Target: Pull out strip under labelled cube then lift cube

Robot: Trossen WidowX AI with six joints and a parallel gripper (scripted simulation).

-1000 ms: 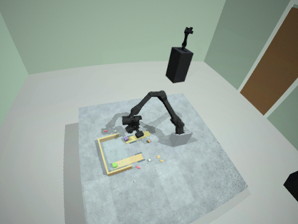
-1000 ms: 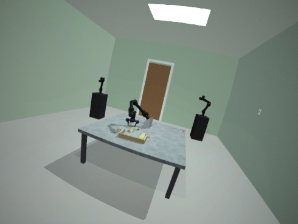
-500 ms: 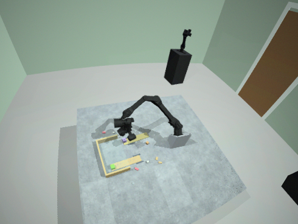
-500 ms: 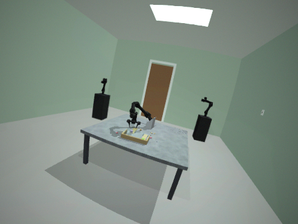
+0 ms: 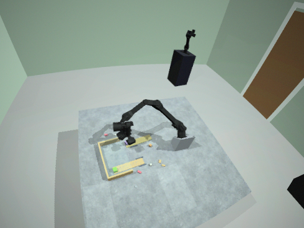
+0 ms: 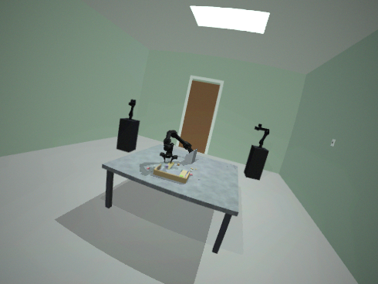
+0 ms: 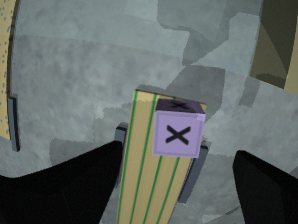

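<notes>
In the wrist view, a speckled tan strip runs down the far left. The gripper point(image 7: 178, 163) has its two dark fingers low at left and right, partly spread and pinching nothing — the left one is close to the middle strip point(image 7: 149, 183), the right one farther off. The strip is tan with green lines and lies on the grey table point(image 7: 80, 63), reaching up between the fingers. The cube point(image 7: 177, 135), purple with a black X on its top face, sits on the strip's far end, at its right edge.

In the top view, the arm point(image 5: 155, 106) bends down from its base point(image 5: 183, 142) to the strip point(image 5: 141, 140) — a second strip point(image 5: 131, 164) with a green cube point(image 5: 115, 169) lies nearer the camera.
</notes>
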